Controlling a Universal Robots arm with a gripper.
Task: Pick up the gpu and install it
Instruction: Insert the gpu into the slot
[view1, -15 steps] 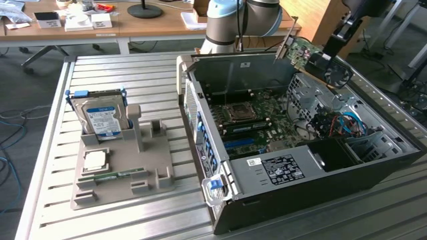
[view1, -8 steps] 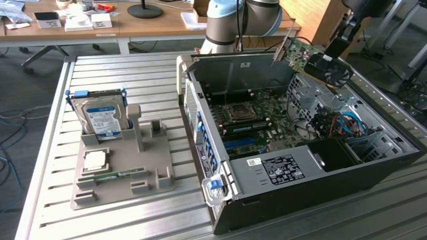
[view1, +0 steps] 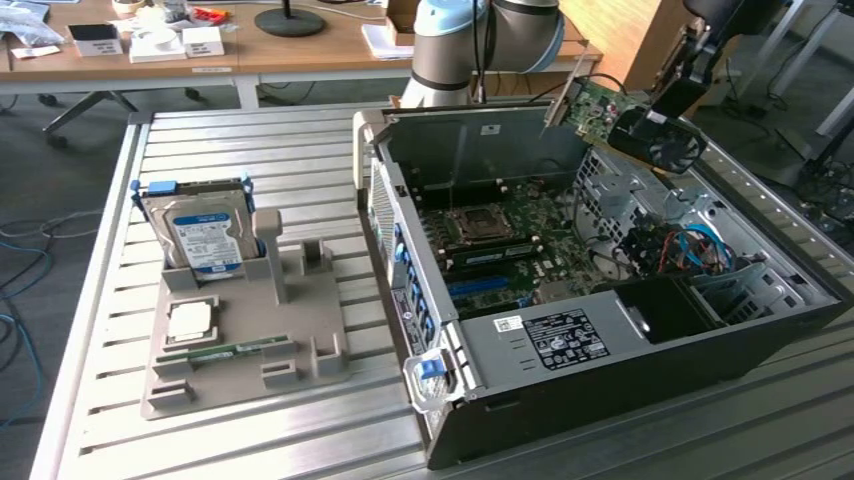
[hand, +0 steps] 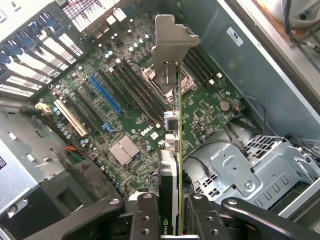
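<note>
The gpu (view1: 597, 106), a green card with a silver end bracket and a black fan (view1: 663, 140), hangs tilted in the air over the back right corner of the open computer case (view1: 747, 340). My gripper (view1: 678, 92) is shut on it. In the wrist view the gpu (hand: 178, 135) appears edge-on, its bracket (hand: 170, 45) pointing away from me, clamped between my fingers (hand: 145, 217) of the gripper (hand: 172, 217). Well below it lies the motherboard (hand: 200, 112) with a long blue slot (hand: 106, 94) and a white slot (hand: 70, 117). The card touches nothing in the case.
A grey holder tray (view1: 300, 365) on the slatted metal table carries a hard drive (view1: 200, 235), a processor chip (view1: 191, 320) and a memory stick (view1: 227, 352). Inside the case are a silver drive cage (hand: 245, 170), coloured cables (view1: 687, 250) and the processor socket (view1: 477, 222).
</note>
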